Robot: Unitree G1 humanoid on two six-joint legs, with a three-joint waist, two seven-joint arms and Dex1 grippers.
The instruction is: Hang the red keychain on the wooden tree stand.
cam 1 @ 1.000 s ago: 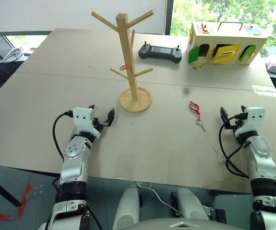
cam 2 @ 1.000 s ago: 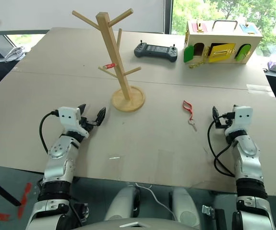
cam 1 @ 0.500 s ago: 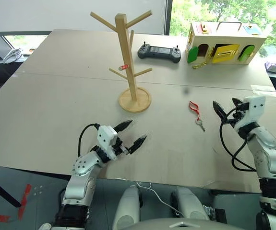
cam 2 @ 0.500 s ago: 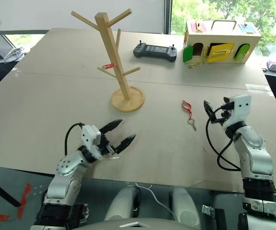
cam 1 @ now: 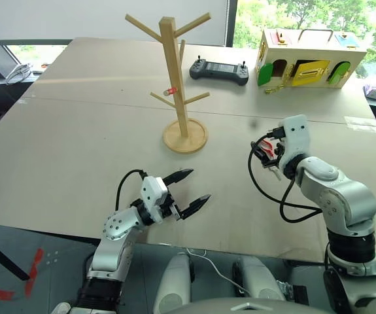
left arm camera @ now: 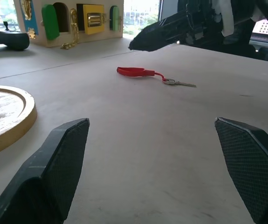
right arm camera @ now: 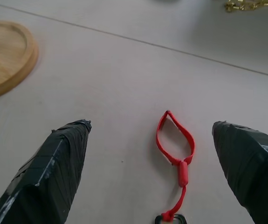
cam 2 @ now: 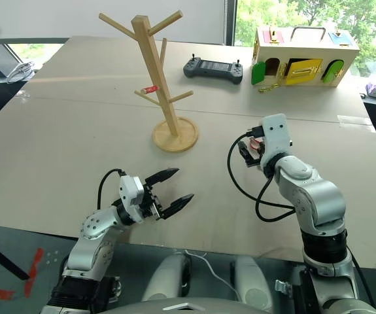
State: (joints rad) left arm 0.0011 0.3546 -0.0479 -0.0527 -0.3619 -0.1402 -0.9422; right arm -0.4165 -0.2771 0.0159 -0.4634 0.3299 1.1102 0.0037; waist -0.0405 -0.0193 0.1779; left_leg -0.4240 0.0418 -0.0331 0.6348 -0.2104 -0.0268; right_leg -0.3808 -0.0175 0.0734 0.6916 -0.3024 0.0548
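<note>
The red keychain (right arm camera: 175,148) lies flat on the table, its loop away from me and its small silver key (left arm camera: 178,83) at the near end. My right gripper (right arm camera: 151,125) hovers just above it, open, with the loop showing between its two wide-spread fingers. In the head views that gripper (cam 1: 261,152) covers most of the keychain. The wooden tree stand (cam 1: 174,72) stands upright on its round base (cam 1: 184,137), to the left of the keychain and farther back. My left gripper (cam 1: 198,185) is open and empty, low over the table near the front edge, pointing right toward the keychain.
A tiny red-and-silver stub (cam 1: 169,91) hangs on a low peg of the stand. A black controller (cam 1: 218,70) and a wooden box with coloured doors (cam 1: 308,59) sit at the back right, with a gold chain (cam 1: 274,88) hanging from the box.
My right gripper swung left from the table's right side to above the keychain. My left gripper moved right and toward me and turned right, then held still for the last half second.
</note>
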